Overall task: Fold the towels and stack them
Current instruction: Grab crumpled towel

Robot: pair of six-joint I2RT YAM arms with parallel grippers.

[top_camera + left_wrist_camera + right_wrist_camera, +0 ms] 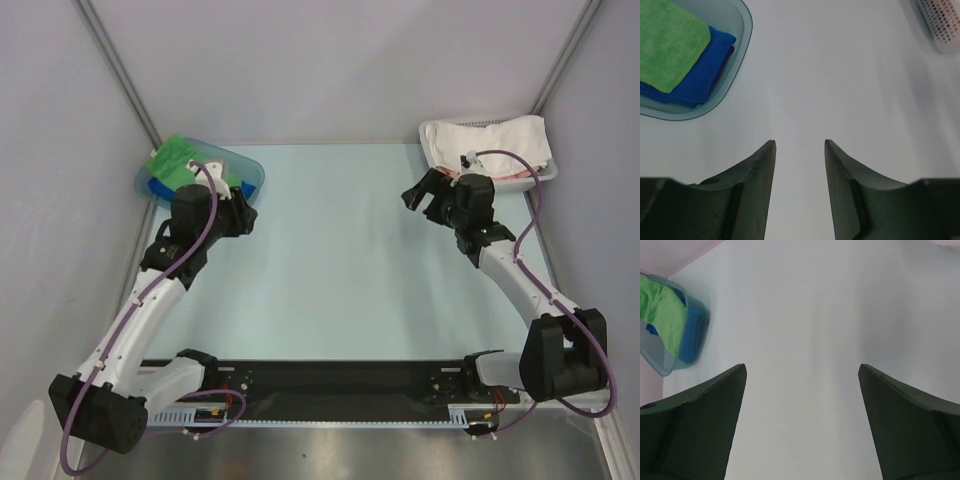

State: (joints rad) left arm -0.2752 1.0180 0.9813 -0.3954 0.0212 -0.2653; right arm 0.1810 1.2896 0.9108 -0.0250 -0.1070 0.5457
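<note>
L gripper angled down nr tub, narrow gap, R gripper wide, both empty.

The green towel sits on the blue towel. The counter is pale blue, the basket white.

Bright, even light with faint shadows on the table; the bin at its far-left corner looks sharp.
</note>
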